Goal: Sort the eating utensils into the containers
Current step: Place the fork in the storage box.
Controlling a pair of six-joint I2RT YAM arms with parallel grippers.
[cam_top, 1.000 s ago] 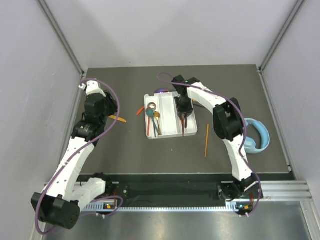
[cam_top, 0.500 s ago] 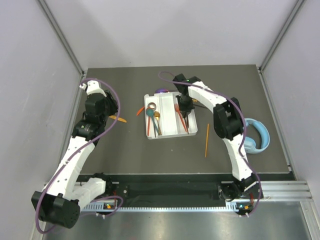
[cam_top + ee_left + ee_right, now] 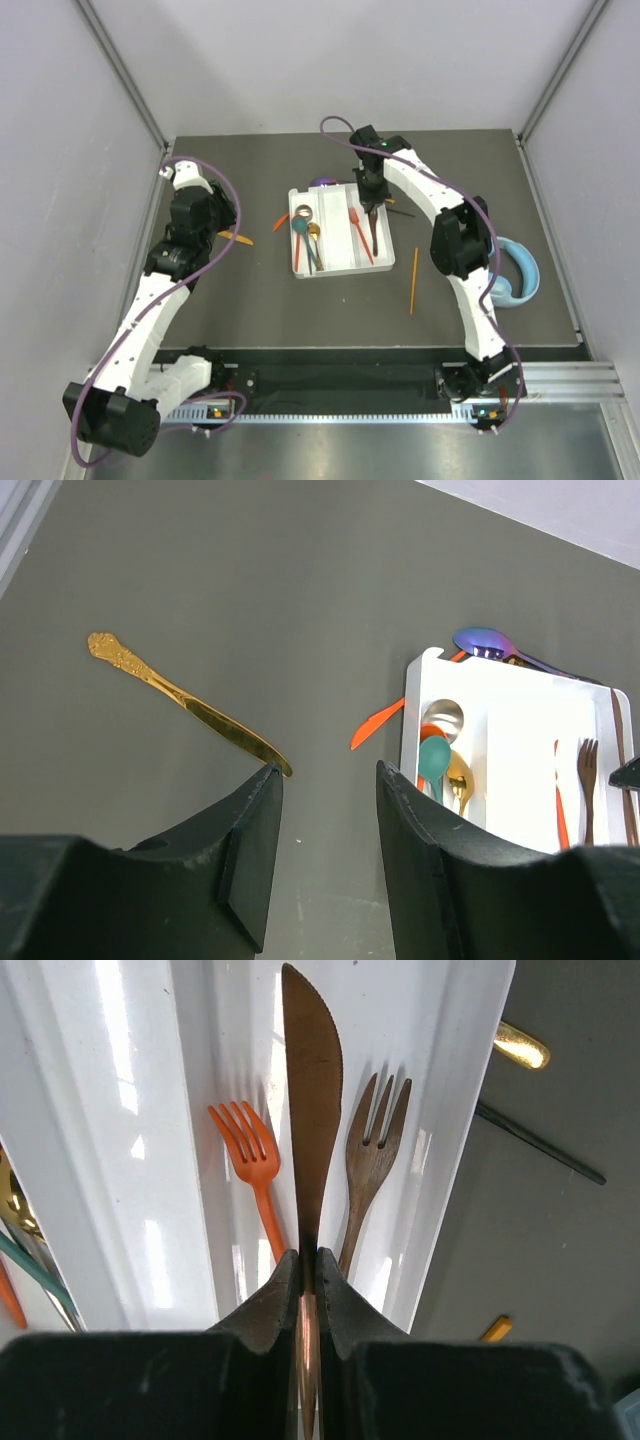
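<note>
Grey surface (image 3: 250, 300): white tray (image 3: 335, 235) partly filled, right jaws pinching brown knife (image 3: 312, 1110) over it, left jaws half-open & empty, gold knife (image 3: 185, 702), orange stick (image 3: 413, 280) etc. left outside tray.

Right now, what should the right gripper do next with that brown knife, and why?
Probably lift it slightly. The right gripper is shut on the brown knife, whose blade sits between the orange fork and brown fork over the white tray; knives likely belong apart from forks.

Pinched a brown knife (image 3: 310, 1090) in the right gripper (image 3: 308, 1260), reaching toward the table's (image 3: 250, 300) far edge; hung the left gripper (image 3: 328, 770) part open near the left edge
</note>
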